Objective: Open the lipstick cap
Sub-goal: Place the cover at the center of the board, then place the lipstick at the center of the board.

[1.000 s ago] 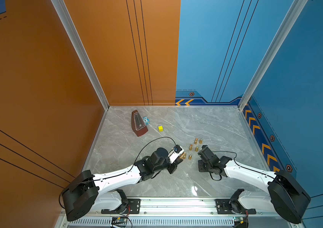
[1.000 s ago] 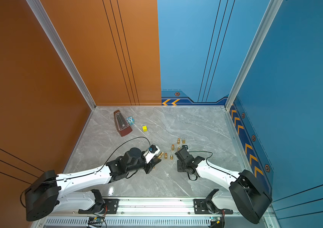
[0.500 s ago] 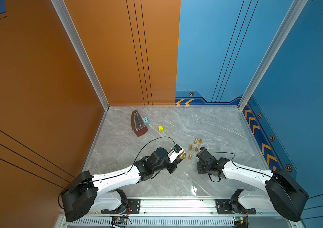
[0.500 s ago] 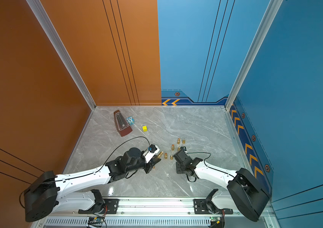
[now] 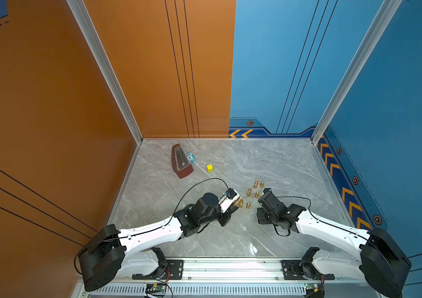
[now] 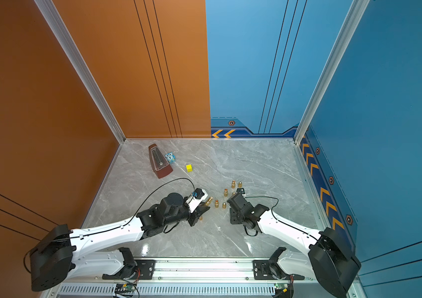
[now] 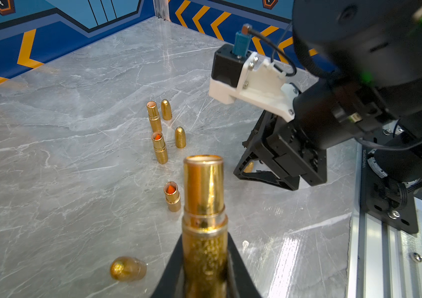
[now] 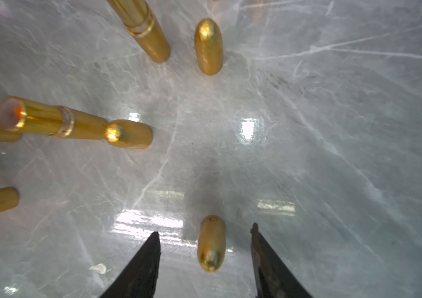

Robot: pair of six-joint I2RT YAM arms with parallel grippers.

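Observation:
My left gripper (image 7: 204, 240) is shut on the glittery base of a gold lipstick (image 7: 203, 185). Its open tube end has no cap on it and points towards the right arm. In both top views this gripper (image 5: 234, 205) (image 6: 203, 203) sits left of the gold cluster. My right gripper (image 8: 205, 229) is open and points down at the table. A gold cap (image 8: 211, 245) stands free between its fingers, touching neither. From the left wrist view this gripper (image 7: 259, 175) reaches the marble, with the cap (image 7: 248, 167) glinting inside.
Several uncapped gold lipsticks (image 7: 159, 148) and loose caps (image 7: 180, 137) stand between the arms. One cap (image 7: 127, 268) lies by the left gripper. A brown metronome (image 5: 181, 162), a blue toy (image 5: 190, 156) and a yellow cube (image 5: 210, 168) sit at the back left.
The right gripper's jaws have spread apart, and the cap now stands loose between them. The right arm shifted slightly. The left arm holds still with the lipstick.

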